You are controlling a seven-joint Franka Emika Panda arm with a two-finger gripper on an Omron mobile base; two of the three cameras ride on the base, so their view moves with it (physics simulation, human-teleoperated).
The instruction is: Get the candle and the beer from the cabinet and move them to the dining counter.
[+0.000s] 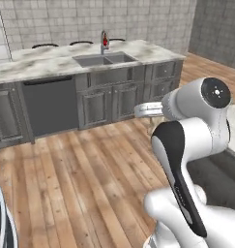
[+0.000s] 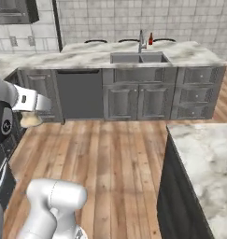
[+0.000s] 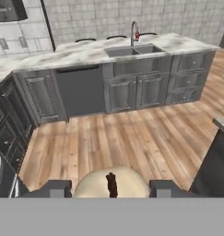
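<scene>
The two dark fingers [image 3: 53,188] were seen at the bottom of the hand view, set apart to either side of the candle [image 3: 111,183], a cream-beige lump with a dark wick standing in its middle. The candle was held between them, the finger tips pressed against its left and right flanks. The gripper [image 3: 111,189] was pointed across the wooden floor [image 3: 132,133] toward the dining counter [image 3: 76,54], well apart from it.

In the right base view, the candle [image 2: 30,121] was seen as a pale lump just beneath the white hand at the left edge, over the floor and in front of the grey lower cabinets. In the left base view, a little of it [image 1: 153,127] was glimpsed beside the arm's upper joint.

The beer [image 3: 137,34] was found standing upright on the dining counter, near the far edge, just beside the tap [image 3: 132,32] and behind the inset sink [image 3: 132,50]. The same bottle [image 1: 105,42] was shown by the tap in the left base view and [image 2: 151,38] to the right of the tap in the right base view. A dark dishwasher panel [image 3: 80,90] was set under the counter, left of the sink.
</scene>
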